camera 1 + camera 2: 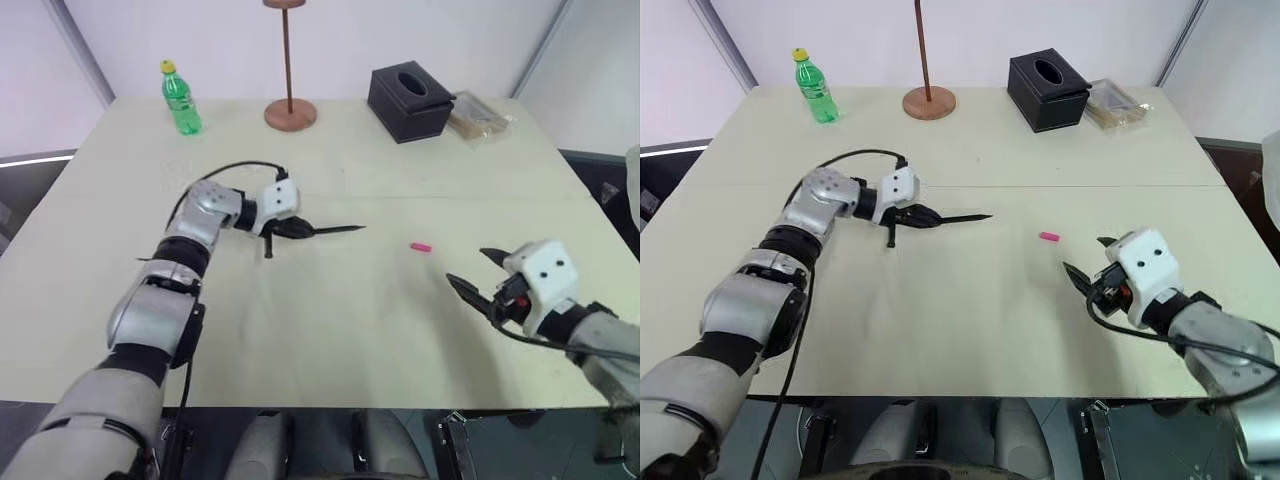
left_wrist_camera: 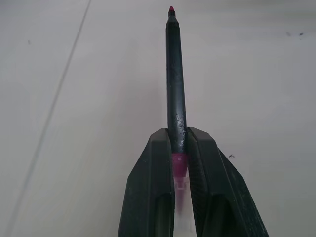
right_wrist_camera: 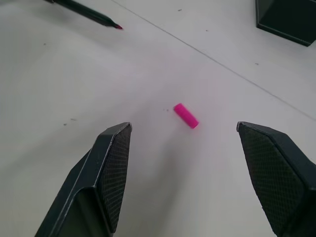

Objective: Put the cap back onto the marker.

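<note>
a: left tool (image 1: pixel 300 229) is clamped tight on the marker (image 1: pixel 335 230), gripping it near its pink back end, and the black barrel sticks straight out past the fingers (image 2: pixel 148 187) toward the robot's right, the small red-pink tip bare, near the middle of the tabletop (image 1: pixel 330 340).

b: and the cap (image 1: pixel 420 246)? it lies on its side on the tabletop, a little bright pink cylinder, off to the right of the marker's tip and apart from it, nothing touching it.

a: right tool (image 1: pixel 475 275) sits near it on the robot's side, jaws spread wide with nothing between them. in the right wrist view the cap (image 3: pixel 185 115) lies ahead of the two black fingers (image 3: pixel 111 168), roughly centred in the gap.

b: containers, then. at the far edge there is a green plastic bottle (image 1: pixel 181 98) with a yellow top, standing upright at the far left; it carries a label, but the writing is too small to read, and what is inside cannot be told.

a: far right, a black tissue box (image 1: pixel 410 101) with an oval opening in its top; whether tissues are in it cannot be told. just beside it on its right lies a clear packet (image 1: pixel 480 116) with something brownish inside.

b: between bottle and box, a round wooden base with a thin upright rod (image 1: pixel 289 95) stands on the tabletop. no brand or lettering can be read anywhere.
</note>
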`<action>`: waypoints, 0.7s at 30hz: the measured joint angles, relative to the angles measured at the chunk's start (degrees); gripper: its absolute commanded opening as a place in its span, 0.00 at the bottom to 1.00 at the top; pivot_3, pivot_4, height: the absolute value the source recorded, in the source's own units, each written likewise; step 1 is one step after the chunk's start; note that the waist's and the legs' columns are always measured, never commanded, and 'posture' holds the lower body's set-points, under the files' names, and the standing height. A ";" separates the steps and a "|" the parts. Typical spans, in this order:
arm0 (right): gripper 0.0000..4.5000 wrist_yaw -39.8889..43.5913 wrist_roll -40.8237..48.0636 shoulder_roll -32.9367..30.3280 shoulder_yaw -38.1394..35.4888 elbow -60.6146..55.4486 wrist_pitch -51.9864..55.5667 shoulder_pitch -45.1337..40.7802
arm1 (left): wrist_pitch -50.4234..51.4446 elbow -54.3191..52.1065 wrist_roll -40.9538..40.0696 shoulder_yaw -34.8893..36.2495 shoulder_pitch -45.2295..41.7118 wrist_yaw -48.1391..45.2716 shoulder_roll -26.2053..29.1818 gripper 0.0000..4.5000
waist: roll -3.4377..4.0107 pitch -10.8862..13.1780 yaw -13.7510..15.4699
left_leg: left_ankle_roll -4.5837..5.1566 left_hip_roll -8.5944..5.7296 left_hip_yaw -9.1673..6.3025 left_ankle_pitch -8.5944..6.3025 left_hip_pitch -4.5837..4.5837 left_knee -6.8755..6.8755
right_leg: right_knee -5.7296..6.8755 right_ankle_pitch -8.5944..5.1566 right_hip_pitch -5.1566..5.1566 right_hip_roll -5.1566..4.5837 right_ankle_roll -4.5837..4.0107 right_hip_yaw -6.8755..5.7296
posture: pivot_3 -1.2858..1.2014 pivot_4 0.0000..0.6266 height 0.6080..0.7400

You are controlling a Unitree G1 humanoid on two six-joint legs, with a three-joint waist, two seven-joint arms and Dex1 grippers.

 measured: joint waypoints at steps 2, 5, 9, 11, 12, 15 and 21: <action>0.77 3.50 -0.10 -1.75 1.48 5.13 -1.75 -3.37 | 1.72 -5.00 -1.38 0.18 1.32 -2.45 1.37 0.01 | 0.01 0.01 -0.07 | 0.00 0.01 0.03 0.00 0.00 0.00 | -0.01 0.00 0.00 0.00 0.00 0.02 | 0.52 0.24 1.00; 0.77 8.62 -0.94 -2.75 5.38 16.68 -5.45 -12.08 | 6.74 -14.66 -3.53 0.21 5.29 -5.03 3.59 0.01 | 0.02 0.02 -0.37 | 0.00 0.03 0.07 0.00 0.02 0.00 | 0.00 0.00 -0.01 0.00 0.00 0.06 | 0.52 0.24 1.00; 0.77 14.12 -2.62 -2.65 10.41 28.08 -9.79 -19.87 | 14.09 -25.48 -5.91 0.31 9.25 -5.87 6.08 0.01 | 0.04 0.05 -0.15 | 0.00 0.06 0.04 0.00 -0.03 -0.01 | 0.01 0.00 -0.08 0.04 -0.01 0.07 | 0.52 0.24 1.00; 0.77 16.64 -3.82 -2.18 12.98 34.13 -12.25 -23.41 | 17.60 -30.69 -7.05 0.40 10.96 -5.66 7.35 0.01 | 0.05 0.05 -0.16 | 0.00 0.05 0.07 0.00 -0.03 0.00 | 0.01 0.00 -0.08 0.02 0.00 0.10 | 0.52 0.24 1.00; 0.77 17.51 -4.43 -1.90 13.80 36.36 -13.29 -24.57 | 18.96 -32.60 -7.46 0.40 11.65 -5.49 7.86 0.01 | 0.04 0.05 -0.06 | 0.00 0.05 0.07 0.00 -0.03 0.00 | 0.01 0.00 -0.08 0.01 0.00 0.09 | 0.52 0.24 1.00; 0.77 19.85 -6.38 -0.37 16.56 43.53 -16.59 -28.44 | 23.20 -38.07 -8.35 0.62 14.08 -4.47 9.79 0.01 | 0.05 0.05 -0.12 | 0.00 0.05 0.08 0.00 -0.02 0.00 | 0.01 0.00 -0.09 0.00 -0.01 0.10 | 0.52 0.24 1.00; 0.77 22.79 -10.41 3.31 20.92 55.41 -23.60 -33.44 | 29.26 -46.53 -10.42 0.98 18.20 -1.86 13.50 0.01 | 0.09 0.08 -0.21 | -0.01 0.05 0.10 0.00 -0.03 0.00 | 0.03 0.00 -0.14 0.00 -0.01 0.12 | 0.52 0.24 1.00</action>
